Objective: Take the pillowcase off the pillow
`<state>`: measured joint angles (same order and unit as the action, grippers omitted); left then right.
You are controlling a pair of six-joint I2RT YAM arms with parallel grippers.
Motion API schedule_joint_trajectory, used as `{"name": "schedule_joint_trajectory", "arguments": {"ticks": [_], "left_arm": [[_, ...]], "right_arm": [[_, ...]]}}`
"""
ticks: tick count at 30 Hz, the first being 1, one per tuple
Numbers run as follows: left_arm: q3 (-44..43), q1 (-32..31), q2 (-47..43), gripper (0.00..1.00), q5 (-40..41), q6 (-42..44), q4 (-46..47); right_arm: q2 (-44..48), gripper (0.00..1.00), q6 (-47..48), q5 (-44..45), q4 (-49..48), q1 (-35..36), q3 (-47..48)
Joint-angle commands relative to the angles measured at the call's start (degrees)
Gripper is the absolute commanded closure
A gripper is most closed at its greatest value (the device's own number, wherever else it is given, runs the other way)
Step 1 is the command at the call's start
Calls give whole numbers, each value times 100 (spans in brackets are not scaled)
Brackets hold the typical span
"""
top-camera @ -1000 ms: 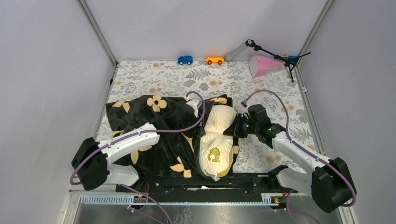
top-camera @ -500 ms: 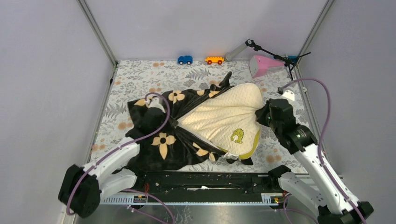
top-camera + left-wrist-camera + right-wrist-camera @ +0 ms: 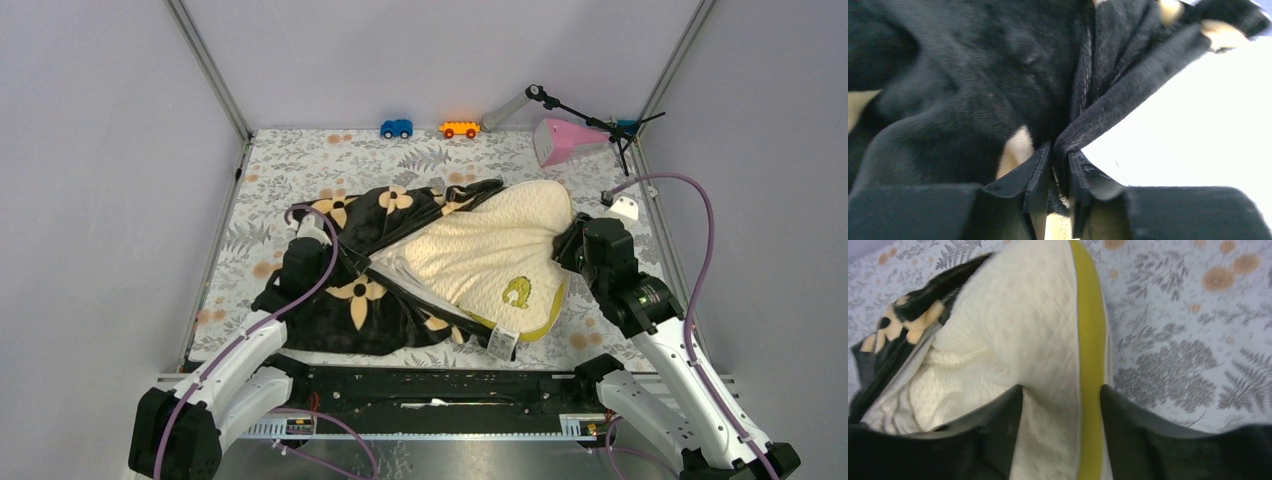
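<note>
With your left gripper point(image 3: 1058, 154) pinching the pillowcase point(image 3: 360, 312) and right gripper point(image 3: 1060, 392) open around the pillow point(image 3: 480, 250) edge, the pillow lies mostly bared on the sheet point(image 3: 300, 160); only its left end is covered

The pillow point(image 3: 490, 255) lies on the sheet point(image 3: 300, 160), right of its middle. The pillowcase point(image 3: 350, 300) is heaped against the pillow's left side, its rim lapping over the pillow's left and near edges. A tag point(image 3: 500, 342) sticks out at the pillow's near corner. My left gripper point(image 3: 1060, 155) sits left of the pillow, pinching a pillowcase fold. My right gripper point(image 3: 1063, 405) is at the pillow's right edge, a finger on either side of it. Behind the pillow, at the sheet's far edge, two toy cars point(image 3: 397, 128) stand side by side. Behind and right of the pillow, a stand point(image 3: 590, 118) reaches over a small object point(image 3: 565, 140).
</note>
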<state>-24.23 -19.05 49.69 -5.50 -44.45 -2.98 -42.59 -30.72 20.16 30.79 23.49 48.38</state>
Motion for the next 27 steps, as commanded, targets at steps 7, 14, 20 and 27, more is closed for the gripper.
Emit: {"name": "schedule_joint_trajectory", "arguments": {"ticks": [7,14,20,27], "left_arm": [[162,33,302,39,-1186,719,1037],[-66,-388,-553,24,-556,687,441],[-522,-451,-979,11,-44,451,-587],[-1102,-451,-1128,1,1394,-205,-2455]], "right_arm": [[-537,0,953,-1704,-803,-186,252],[-603,0,880,-1598,-762,-187,127],[-448,0,564,-1330,-588,-186,-275],[-37,0,152,-673,176,-186,-608]]}}
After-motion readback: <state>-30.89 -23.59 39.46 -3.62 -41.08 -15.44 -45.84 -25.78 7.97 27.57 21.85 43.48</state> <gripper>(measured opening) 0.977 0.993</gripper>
